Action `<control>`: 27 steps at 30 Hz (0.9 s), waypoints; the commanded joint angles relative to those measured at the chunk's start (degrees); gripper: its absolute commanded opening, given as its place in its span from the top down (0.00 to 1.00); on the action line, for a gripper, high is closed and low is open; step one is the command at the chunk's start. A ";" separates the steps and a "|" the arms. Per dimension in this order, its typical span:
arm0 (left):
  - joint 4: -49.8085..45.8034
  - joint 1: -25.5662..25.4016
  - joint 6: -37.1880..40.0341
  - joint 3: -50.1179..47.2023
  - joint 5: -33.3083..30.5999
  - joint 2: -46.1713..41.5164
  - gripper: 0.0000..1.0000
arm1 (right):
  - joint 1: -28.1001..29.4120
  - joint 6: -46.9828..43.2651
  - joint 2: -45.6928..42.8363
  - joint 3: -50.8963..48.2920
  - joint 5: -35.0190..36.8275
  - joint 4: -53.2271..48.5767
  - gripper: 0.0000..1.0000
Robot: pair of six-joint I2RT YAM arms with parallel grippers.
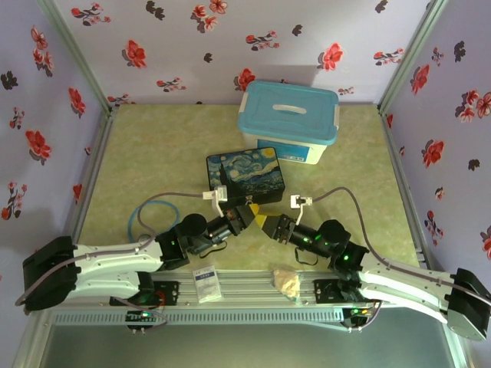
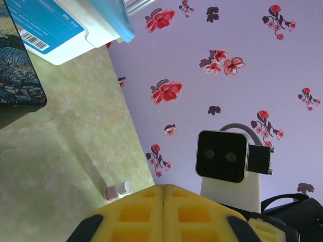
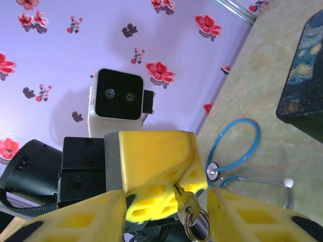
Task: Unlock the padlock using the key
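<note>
Right wrist view: key (image 3: 180, 197) juts from my left pincer (image 3: 169, 185), clamped shut on its shaft, ring (image 3: 196, 224) dangling. My right pincer (image 3: 169, 217) stands open around the head. Close squarely before turning.

The table (image 1: 153, 153) is viewed from above and behind; wrist views are aimed closely at each other; the tin (image 1: 245, 175) is shared.

Left gripper (image 1: 249, 216) and right gripper (image 1: 266, 222) are yellow, the key (image 3: 181, 197) brassy. Beyond them, the tin (image 1: 245, 175) swirls blue and gold. Walls (image 1: 230, 46) are lilac with red flowers.
</note>
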 commanded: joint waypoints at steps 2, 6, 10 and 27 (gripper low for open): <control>0.17 0.05 1.36 3.70 0.79 -1.43 1.00 | -0.11 -0.83 -0.20 -0.47 -1.08 3.38 0.61; 1.97 0.04 0.93 3.03 -0.20 -1.21 1.00 | -0.07 -0.74 -1.32 -1.06 -0.54 3.29 0.65; 3.36 0.04 0.20 2.79 -0.20 -0.84 1.00 | -0.10 -0.62 -2.13 -1.66 0.11 3.32 0.69; 5.29 -0.47 -2.54 0.86 0.15 1.40 1.00 | -0.11 -1.44 -2.48 -2.54 1.78 5.22 0.81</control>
